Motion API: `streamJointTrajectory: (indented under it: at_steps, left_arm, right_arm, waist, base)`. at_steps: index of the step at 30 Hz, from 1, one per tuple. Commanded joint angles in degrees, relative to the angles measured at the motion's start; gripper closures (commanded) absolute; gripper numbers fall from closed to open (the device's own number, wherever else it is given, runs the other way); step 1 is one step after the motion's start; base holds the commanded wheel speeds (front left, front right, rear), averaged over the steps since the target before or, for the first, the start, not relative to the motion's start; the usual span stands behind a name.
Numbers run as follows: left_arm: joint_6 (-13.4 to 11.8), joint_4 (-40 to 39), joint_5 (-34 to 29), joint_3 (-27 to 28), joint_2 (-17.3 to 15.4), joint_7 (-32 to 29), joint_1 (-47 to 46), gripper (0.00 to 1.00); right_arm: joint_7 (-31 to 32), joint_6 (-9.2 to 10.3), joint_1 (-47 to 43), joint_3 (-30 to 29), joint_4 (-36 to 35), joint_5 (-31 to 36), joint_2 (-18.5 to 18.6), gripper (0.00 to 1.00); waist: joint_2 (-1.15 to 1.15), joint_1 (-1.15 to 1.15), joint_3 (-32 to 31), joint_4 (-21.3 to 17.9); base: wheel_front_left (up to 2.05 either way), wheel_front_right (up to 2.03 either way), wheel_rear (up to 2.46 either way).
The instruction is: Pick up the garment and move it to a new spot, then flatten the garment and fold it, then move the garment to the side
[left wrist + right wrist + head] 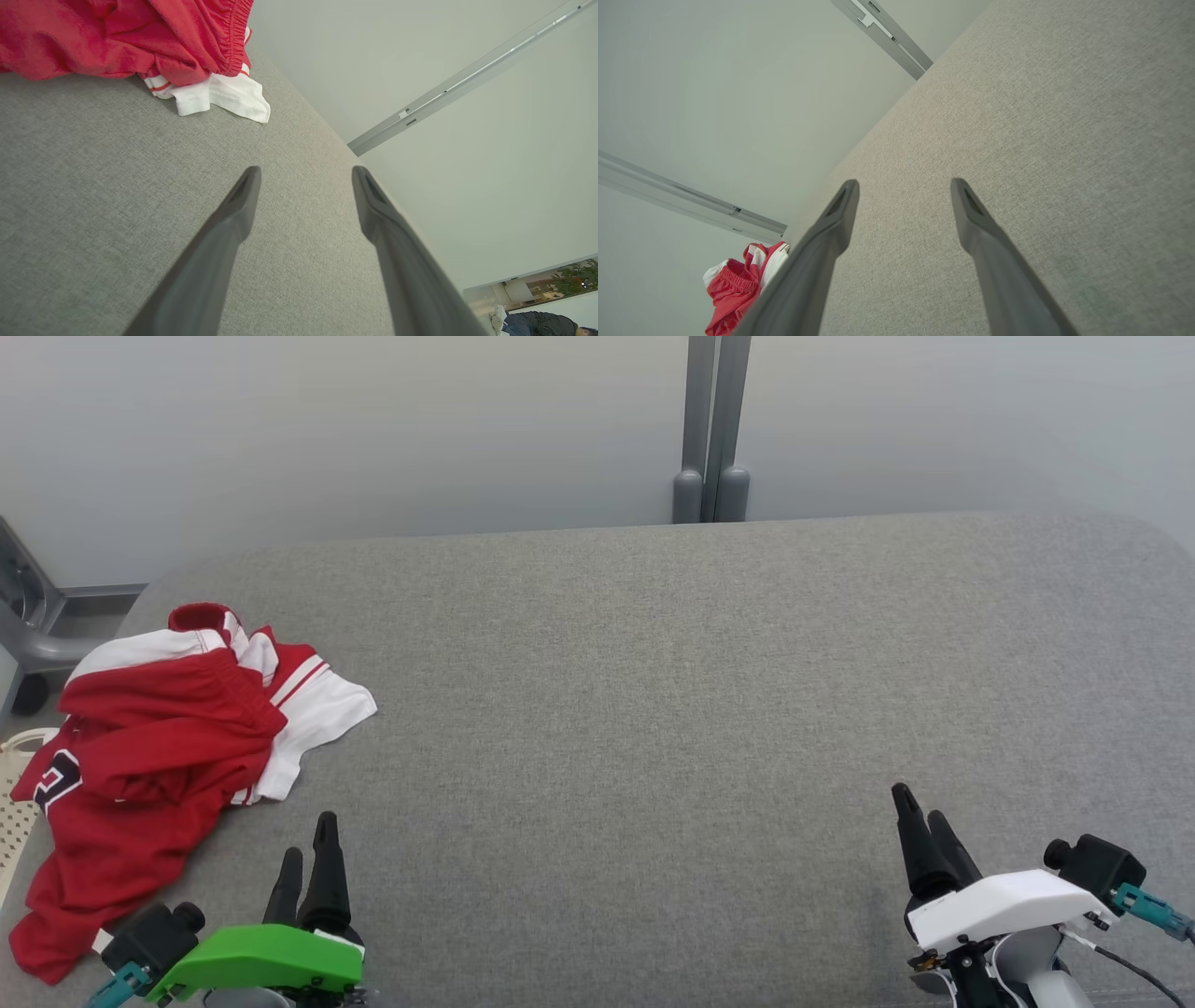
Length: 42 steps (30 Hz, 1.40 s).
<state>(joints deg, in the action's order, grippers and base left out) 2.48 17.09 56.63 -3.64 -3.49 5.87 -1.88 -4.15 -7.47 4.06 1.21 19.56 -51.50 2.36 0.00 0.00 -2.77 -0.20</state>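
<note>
A crumpled red and white garment (168, 737) lies at the left edge of the grey fabric table (653, 709), partly hanging over that edge. My left gripper (310, 845), with a green wrist cover, stands open just to the right of the garment's lower part, apart from it. In the left wrist view the garment (140, 42) is at the top left, beyond the open left gripper (306, 175). At the lower right my right gripper (920, 807) is open over bare fabric. Its wrist view shows the open right gripper (903, 186) and the garment (738, 284) far off.
A grey post (711, 429) stands behind the table against a pale wall. A pale perforated basket (14, 803) and a grey wheeled frame (28, 625) sit off the table's left edge. A person (537, 324) shows far off in the left wrist view.
</note>
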Motion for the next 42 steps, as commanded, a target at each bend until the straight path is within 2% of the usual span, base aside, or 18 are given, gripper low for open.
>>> streamJointTrajectory:
  at_steps: [1,13,21,42]
  left_arm:
    - [-0.5,-0.4,-2.0,-0.3,-0.8,0.5,-1.1,0.00]
    - [-3.8,0.7,-13.6,-4.0,-2.9,1.8,-2.4,0.00]
    - [-5.5,1.0,-18.6,-5.3,-4.0,2.0,-2.8,0.00]
    - [-6.7,1.4,-27.0,-7.9,-5.9,2.9,-2.6,0.00]
  right_arm:
    - [-0.2,-0.02,1.4,0.0,-0.2,2.4,0.3,0.00]
    - [-0.1,-0.02,1.1,0.1,-1.7,14.3,0.4,0.00]
    - [0.7,-0.02,1.2,-0.1,-2.2,22.3,0.4,0.00]
    - [-0.1,-0.03,-0.1,0.3,-1.6,32.6,0.5,0.00]
  waist:
    - [0.00,0.00,-0.1,0.0]
    - [0.00,0.00,-0.6,0.2]
    - [0.00,0.00,-1.0,0.1]
    - [0.00,0.00,-2.5,0.2]
  base:
    - [0.00,0.00,0.00]
    - [0.00,0.00,0.00]
    - [0.00,0.00,0.00]
    - [0.00,0.00,0.00]
